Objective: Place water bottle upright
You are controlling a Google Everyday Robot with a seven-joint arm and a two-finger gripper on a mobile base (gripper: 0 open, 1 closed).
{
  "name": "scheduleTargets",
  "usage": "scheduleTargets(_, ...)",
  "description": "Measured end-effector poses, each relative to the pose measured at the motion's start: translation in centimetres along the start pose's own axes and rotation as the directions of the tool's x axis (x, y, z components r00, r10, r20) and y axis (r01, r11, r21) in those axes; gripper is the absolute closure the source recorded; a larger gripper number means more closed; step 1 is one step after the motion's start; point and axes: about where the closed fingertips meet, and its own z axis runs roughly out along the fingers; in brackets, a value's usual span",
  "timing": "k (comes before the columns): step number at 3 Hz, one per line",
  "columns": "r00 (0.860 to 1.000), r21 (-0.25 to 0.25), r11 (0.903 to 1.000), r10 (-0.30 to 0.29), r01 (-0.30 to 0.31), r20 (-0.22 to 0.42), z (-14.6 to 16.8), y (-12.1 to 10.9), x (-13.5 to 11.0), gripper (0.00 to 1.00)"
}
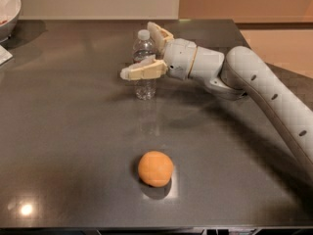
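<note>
The water bottle, small and clear with a white cap, stands upright on the dark table at the back middle. My gripper reaches in from the right and is open, with the bottle between its two fingers. The near finger crosses in front of the bottle's middle. The far finger sits behind it, near the cap. Neither finger visibly presses the bottle.
An orange lies on the table in front of the bottle. A white bowl stands at the back left corner. My white arm stretches across the table's right side. The table's right edge is close behind the arm.
</note>
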Motion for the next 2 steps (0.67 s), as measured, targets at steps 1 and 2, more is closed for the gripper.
scheduleTargets(1, 1.0, -0.038, 0.9991, -0.018, 0.017, -0.023, 0.7, 0.5, -1.4, 0.0)
scheduleTargets(2, 0.999, -0.065, 0.9975, -0.031, 0.029, -0.034, 1.1, 0.9, -2.4, 0.0)
